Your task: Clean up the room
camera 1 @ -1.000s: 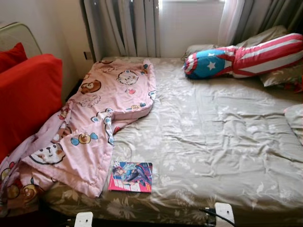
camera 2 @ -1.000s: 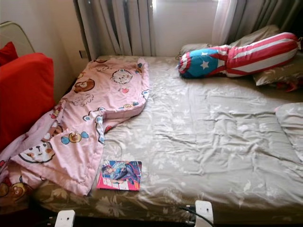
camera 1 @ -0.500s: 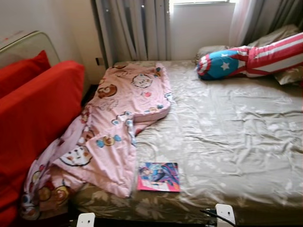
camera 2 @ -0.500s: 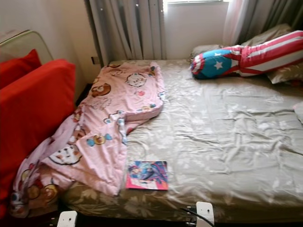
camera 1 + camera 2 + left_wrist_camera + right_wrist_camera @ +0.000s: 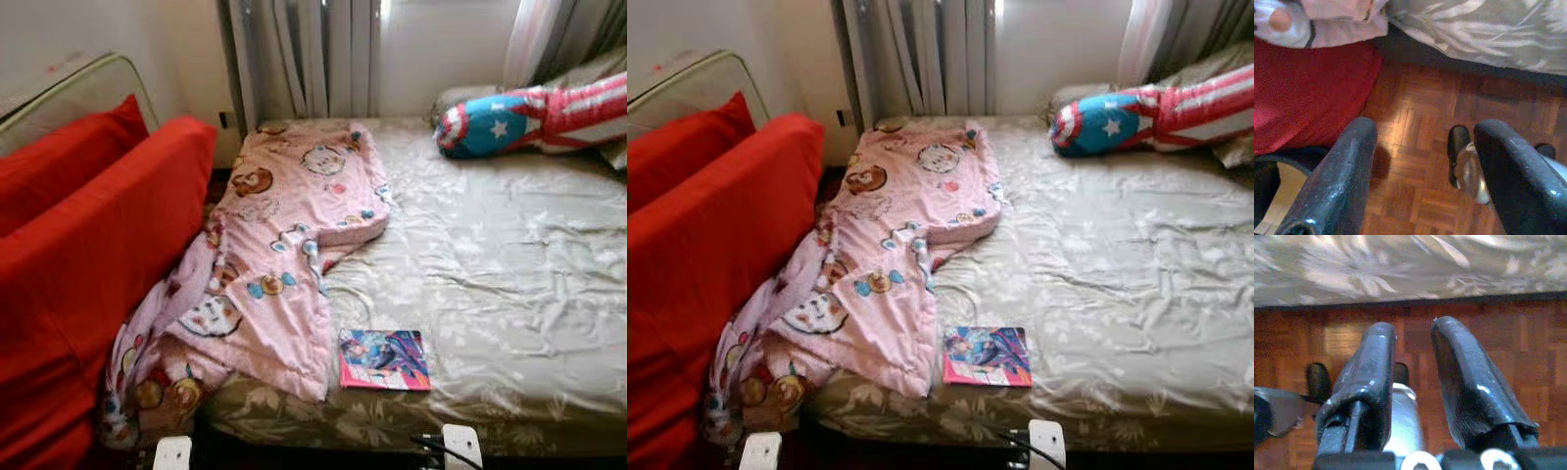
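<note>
Our left end effector (image 5: 1420,176) hangs over the wood floor (image 5: 1415,127) with its fingers spread wide, holding nothing; our right end effector (image 5: 1413,367) hangs beside the edge of the bed (image 5: 509,264), its fingers a narrow gap apart and empty. On the bed a pink cartoon blanket (image 5: 284,255) spills off the near corner against a red sofa (image 5: 88,284). A colourful book (image 5: 384,359) lies just beside the blanket's hem, near the front edge. A star-patterned pillow (image 5: 529,113) rests at the far end.
</note>
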